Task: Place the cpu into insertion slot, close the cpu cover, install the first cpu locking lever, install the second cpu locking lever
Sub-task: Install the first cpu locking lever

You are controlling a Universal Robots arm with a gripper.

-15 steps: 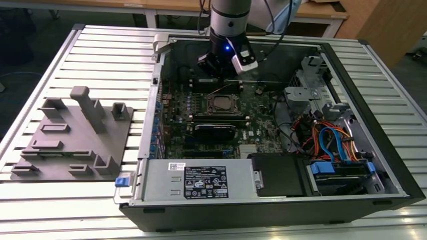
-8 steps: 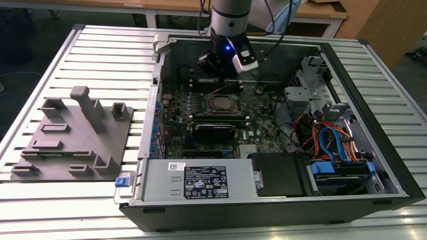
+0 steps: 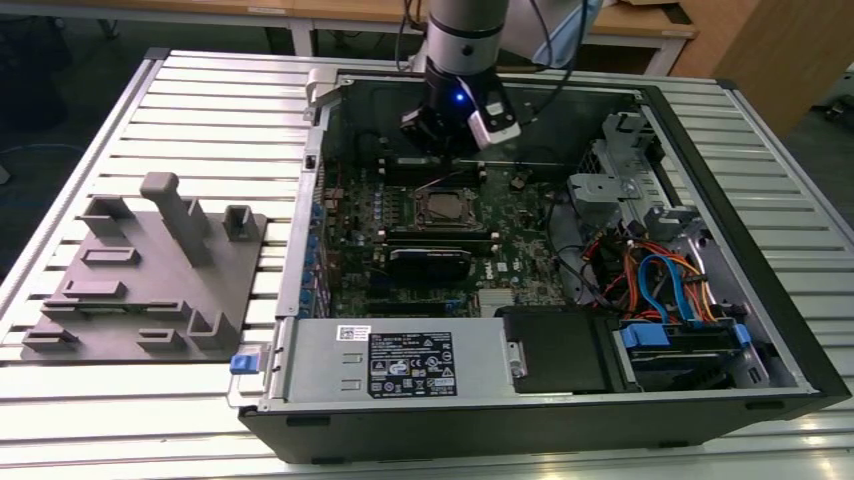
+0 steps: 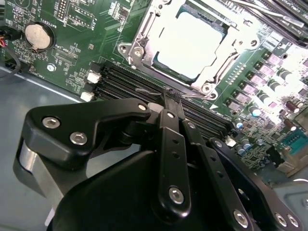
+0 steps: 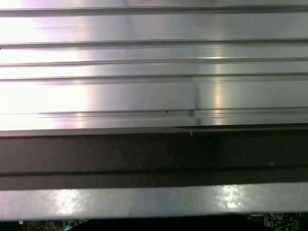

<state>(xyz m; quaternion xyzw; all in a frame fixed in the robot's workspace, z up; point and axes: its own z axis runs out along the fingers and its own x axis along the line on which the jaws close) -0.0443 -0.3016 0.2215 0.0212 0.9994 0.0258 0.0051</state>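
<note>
Ribbed aluminium table (image 3: 200,100) carries an open black computer case (image 3: 747,330) with a green motherboard (image 3: 527,235) inside; a grey moulded fixture tray (image 3: 147,270) lies beside the case. The dull silver-grey square cpu (image 4: 192,43) sits in the silver-rimmed insertion slot (image 4: 144,36), thin silver cpu cover (image 4: 226,36) lying over its edges. Black tool (image 4: 172,98) is just beside the slot, fingers (image 4: 166,101) clenched together beside a thin wire lever (image 4: 149,90).

**Grey arm, black gripper**

The arm (image 3: 462,25) is a pale grey tube with a dark band, ending in a black wrist block with a small blue light and black cables. The gripper (image 4: 172,102) is matt black — flat, layered links fastened with round silver screws.
</note>
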